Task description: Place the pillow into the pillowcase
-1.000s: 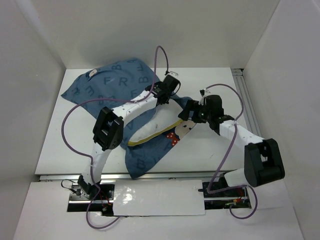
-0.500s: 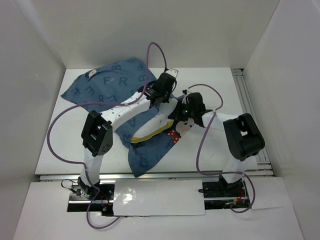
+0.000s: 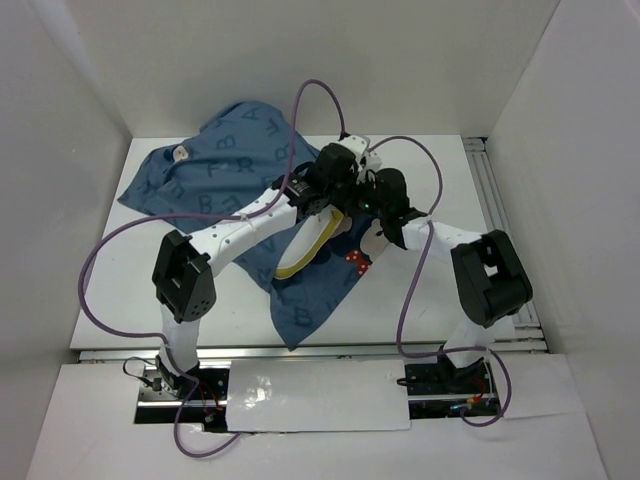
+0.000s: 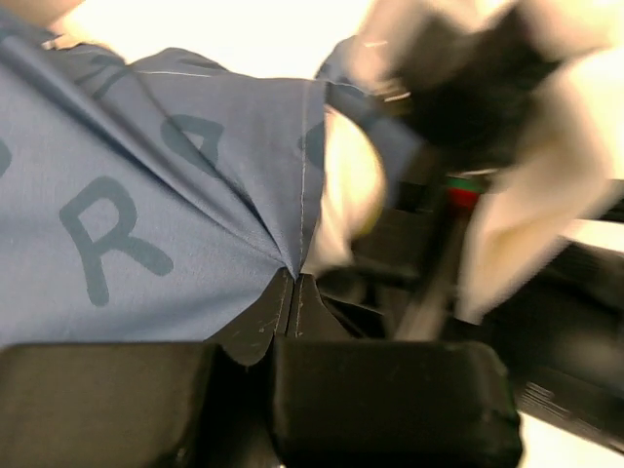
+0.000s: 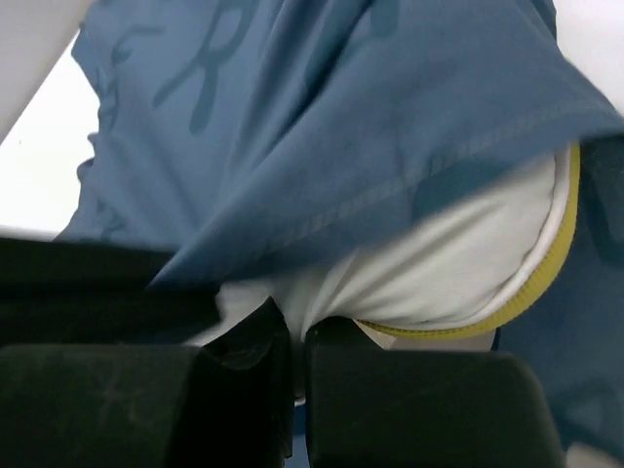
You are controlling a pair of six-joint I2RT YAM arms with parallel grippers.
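Note:
The blue lettered pillowcase [image 3: 225, 175] lies across the table's left and middle, humped over the pillow inside it. The cream pillow [image 3: 310, 245] shows only at the case's mouth, its yellow band [image 3: 300, 265] curving along the edge. My left gripper [image 3: 345, 165] is shut on the upper hem of the pillowcase [image 4: 195, 195], pinching a fold at the fingertips [image 4: 292, 292]. My right gripper [image 3: 372, 205] sits close beside it, shut on a pinch of the pillow's white fabric [image 5: 439, 263] under the blue hem [image 5: 390, 136].
White walls close the table [image 3: 430, 290] in at the left, back and right. A metal rail [image 3: 500, 215] runs along the right side. Purple cables [image 3: 310, 95] loop over both arms near the case.
My right gripper has moved left to the case's mouth and shut on the pillow. The left gripper has lifted the hem up and back, and the pillowcase has bunched higher.

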